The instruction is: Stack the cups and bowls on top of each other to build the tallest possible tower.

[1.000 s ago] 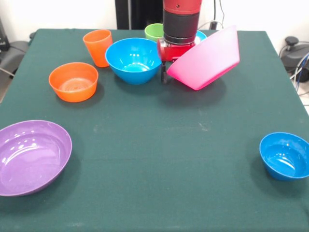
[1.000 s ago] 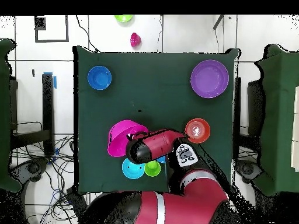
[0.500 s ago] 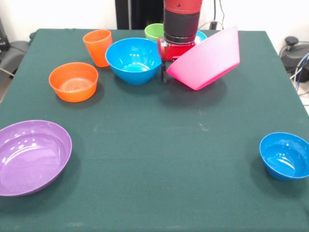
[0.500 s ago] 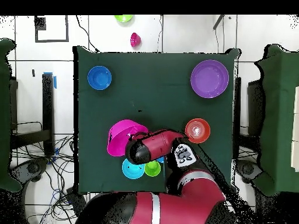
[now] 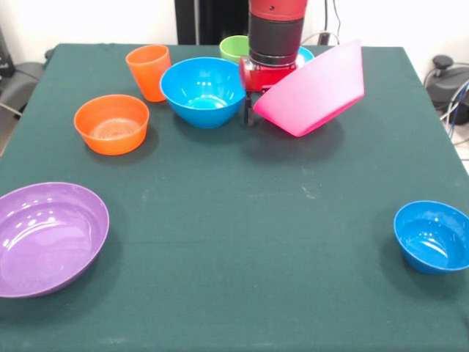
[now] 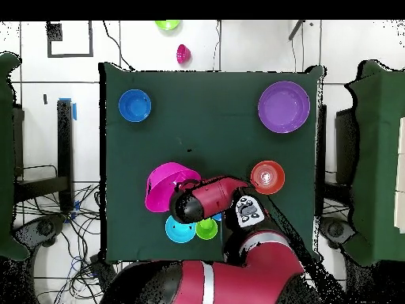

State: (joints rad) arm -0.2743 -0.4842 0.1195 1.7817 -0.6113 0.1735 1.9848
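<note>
My gripper point(image 5: 253, 110) is at the table's far side, shut on the rim of the huge pink bowl point(image 5: 315, 92). The bowl hangs steeply tilted, with its low edge close to the cloth. It also shows in the overhead view point(image 6: 164, 186). The medium blue bowl point(image 5: 203, 91) stands just left of the gripper. The orange ribbed cup point(image 5: 149, 71) stands left of that bowl. The lime green cup point(image 5: 234, 48) and the small cyan bowl point(image 6: 179, 229) sit behind the arm. The small orange bowl point(image 5: 111, 123), the purple bowl point(image 5: 47, 238) and the small dark blue bowl point(image 5: 432, 236) stand apart. Nothing is stacked.
The green table point(image 5: 242, 220) has a wide bare stretch of cloth in its middle. In the overhead view the arm point(image 6: 210, 198) covers the blue bowl and the orange cup. A small green thing point(image 6: 167, 24) and a pink thing point(image 6: 182, 54) lie on the floor beyond the table.
The gripper and the pink bowl have stayed in place. Only the arm's upper part shifts slightly in the overhead view.
</note>
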